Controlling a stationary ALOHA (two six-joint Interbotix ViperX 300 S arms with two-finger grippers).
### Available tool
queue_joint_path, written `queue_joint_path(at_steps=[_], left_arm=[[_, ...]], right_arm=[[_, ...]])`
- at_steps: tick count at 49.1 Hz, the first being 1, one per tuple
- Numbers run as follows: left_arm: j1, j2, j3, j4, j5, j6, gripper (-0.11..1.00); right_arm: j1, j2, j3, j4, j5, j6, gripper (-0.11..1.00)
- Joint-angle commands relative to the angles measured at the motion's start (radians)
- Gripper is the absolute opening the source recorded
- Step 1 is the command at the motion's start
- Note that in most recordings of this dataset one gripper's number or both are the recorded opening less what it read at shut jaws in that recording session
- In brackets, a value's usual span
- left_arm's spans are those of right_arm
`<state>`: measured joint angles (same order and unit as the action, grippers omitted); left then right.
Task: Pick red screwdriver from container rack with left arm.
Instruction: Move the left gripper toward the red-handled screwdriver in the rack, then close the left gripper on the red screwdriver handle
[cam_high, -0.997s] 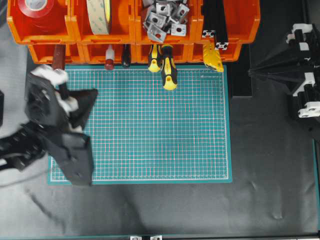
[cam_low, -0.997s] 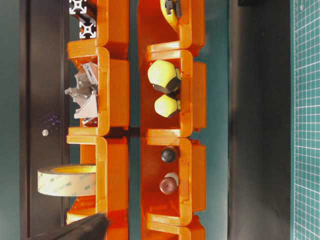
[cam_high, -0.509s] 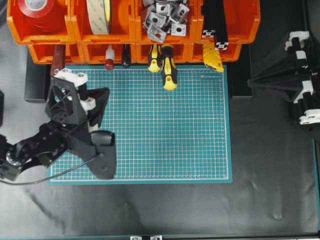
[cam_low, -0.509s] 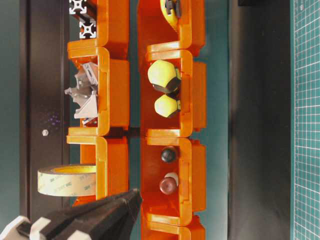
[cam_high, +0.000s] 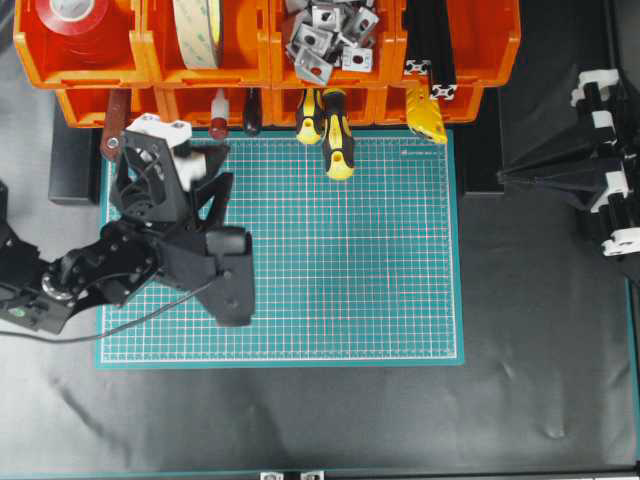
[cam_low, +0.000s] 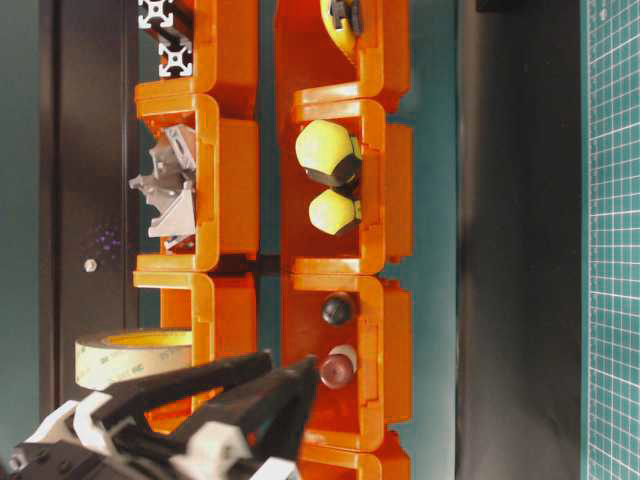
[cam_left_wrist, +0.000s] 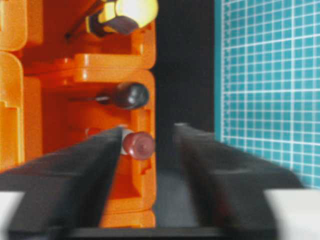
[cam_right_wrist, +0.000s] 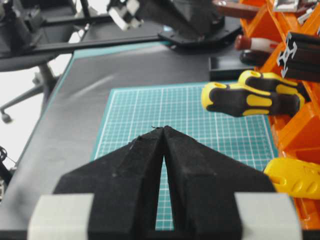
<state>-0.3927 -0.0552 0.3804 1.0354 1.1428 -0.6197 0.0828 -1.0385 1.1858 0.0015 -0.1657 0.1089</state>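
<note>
Container rack (cam_high: 100, 62) — bright orange bins. Red screwdriver (cam_high: 218, 112) — white band, dark red butt cap. Two screwdrivers (cam_high: 337, 135), yellow and black. Cutting mat (cam_high: 340, 260), teal with white grid. Surface (cam_high: 330, 420), black. Left pincer (cam_high: 212, 160) — black fingers, white blocks.

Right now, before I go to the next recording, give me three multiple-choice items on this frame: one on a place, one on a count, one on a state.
1. Where does the red screwdriver sit?
A. In a lower bin of the container rack
B. Flat on the green mat
C. In the right gripper

2. How many yellow-and-black screwdrivers stick out of the rack?
A. One
B. Two
C. Four

3. How is the left gripper?
A. Shut on the screwdriver
B. Shut on nothing
C. Open

Answers: 1 A, its dark red butt cap pokes from the orange bin; 2 B, the overhead view shows two handles side by side; 3 C, the left wrist view shows a gap between the fingers, nothing clamped.
</note>
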Motion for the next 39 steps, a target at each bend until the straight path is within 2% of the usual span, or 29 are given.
queue_joint_path(at_steps=[1, 5, 9, 15, 23, 39], left_arm=[[0.014, -0.003, -0.009, 0.005, -0.008, -0.011, 0.58], [0.021, 0.002, 0.002, 0.003, -0.011, -0.012, 0.79], [0.031, 0.002, 0.015, 0.003, -0.011, -0.011, 0.90], [0.052, -0.005, 0.041, 0.003, -0.032, -0.009, 0.86], [0.089, -0.025, 0.078, 0.003, -0.081, -0.011, 0.88], [0.110, -0.021, 0.077, 0.003, -0.104, -0.011, 0.88]], right_arm=[[0.003, -0.002, -0.023, -0.008, 0.002, -0.002, 0.01], [0.003, -0.009, -0.021, -0.009, 0.003, -0.002, 0.01], [0.003, -0.015, -0.021, -0.012, 0.006, -0.002, 0.01], [0.002, -0.025, -0.021, -0.014, 0.020, -0.002, 0.01], [0.002, -0.037, -0.020, -0.015, 0.043, -0.002, 0.01], [0.002, -0.040, -0.017, -0.014, 0.043, 0.000, 0.01]])
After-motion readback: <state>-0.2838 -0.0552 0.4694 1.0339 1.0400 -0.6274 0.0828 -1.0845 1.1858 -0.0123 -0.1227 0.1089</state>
